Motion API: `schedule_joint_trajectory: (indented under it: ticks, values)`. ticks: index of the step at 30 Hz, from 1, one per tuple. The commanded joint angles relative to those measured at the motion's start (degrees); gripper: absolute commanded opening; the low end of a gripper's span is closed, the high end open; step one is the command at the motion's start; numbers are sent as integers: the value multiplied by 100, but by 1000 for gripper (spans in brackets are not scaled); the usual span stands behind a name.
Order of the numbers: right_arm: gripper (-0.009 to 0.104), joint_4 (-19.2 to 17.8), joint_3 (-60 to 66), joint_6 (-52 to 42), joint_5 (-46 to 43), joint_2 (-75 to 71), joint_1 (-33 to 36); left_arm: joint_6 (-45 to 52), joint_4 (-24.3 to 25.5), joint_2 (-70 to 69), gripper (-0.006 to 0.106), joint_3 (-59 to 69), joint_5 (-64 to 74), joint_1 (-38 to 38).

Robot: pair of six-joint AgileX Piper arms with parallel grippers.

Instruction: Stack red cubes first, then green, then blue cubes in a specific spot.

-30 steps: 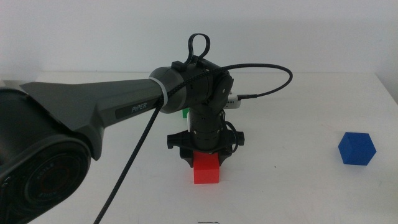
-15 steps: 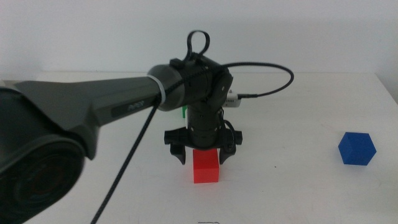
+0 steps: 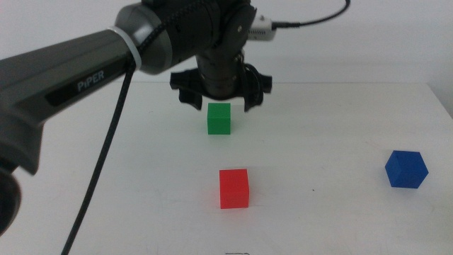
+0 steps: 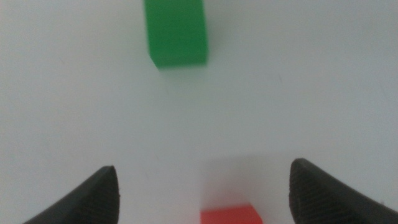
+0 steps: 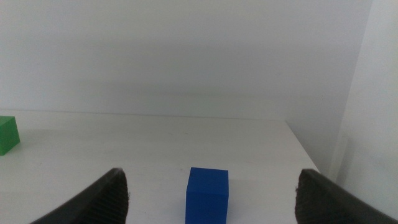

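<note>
The red cube (image 3: 234, 188) rests alone on the white table near the front middle; its top edge (image 4: 231, 216) shows in the left wrist view. Behind it stands the green cube (image 3: 219, 118), also seen from the left wrist (image 4: 176, 32) and at the edge of the right wrist view (image 5: 7, 134). My left gripper (image 3: 219, 98) hangs open high between the red and green cubes, holding nothing. The blue cube (image 3: 406, 169) sits at the right, straight ahead of my right gripper (image 5: 211, 190), which is open, empty and out of the middle view.
The left arm's dark body (image 3: 64, 71) and its black cable (image 3: 99, 163) cross the table's left half. The table's right edge (image 3: 442, 106) lies beyond the blue cube. A white wall rises behind the table.
My left gripper has opened off the red cube, risen and moved back towards the green cube. The red cube stays where it was set down. The blue cube has not moved.
</note>
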Motion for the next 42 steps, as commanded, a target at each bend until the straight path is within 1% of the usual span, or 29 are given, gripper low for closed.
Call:
schedule_joint_trajectory:
  ticks: [1,4,6,8,10,18,32,42]
  values:
    - [78,-49,-106,-71,-421,-78,-38,39,167,-171,94,-404,-67,206]
    - [78,-49,-106,-71,-421,-78,-38,557,-517,74,94,-705,-165,569]
    - [78,-49,-106,-71,-421,-78,-38,1136,-1034,290,94,-926,-215,818]
    - [78,-49,-106,-71,-421,-78,-38,1495,-1293,492,94,-1144,-203,995]
    - [78,-49,-106,-71,-421,-78,-38,1618,-1415,704,94,-1327,-217,1138]
    - [78,-49,-106,-71,-421,-78,-38,1785,-1416,1509,94,-1909,-566,1246]
    - [78,-49,-106,-71,-421,-78,-38,1730,-1395,2034,94,-1909,-1360,1240]
    - [78,-49,-106,-71,-421,-78,-38,1717,-1395,2173,93,-1909,-1621,1240]
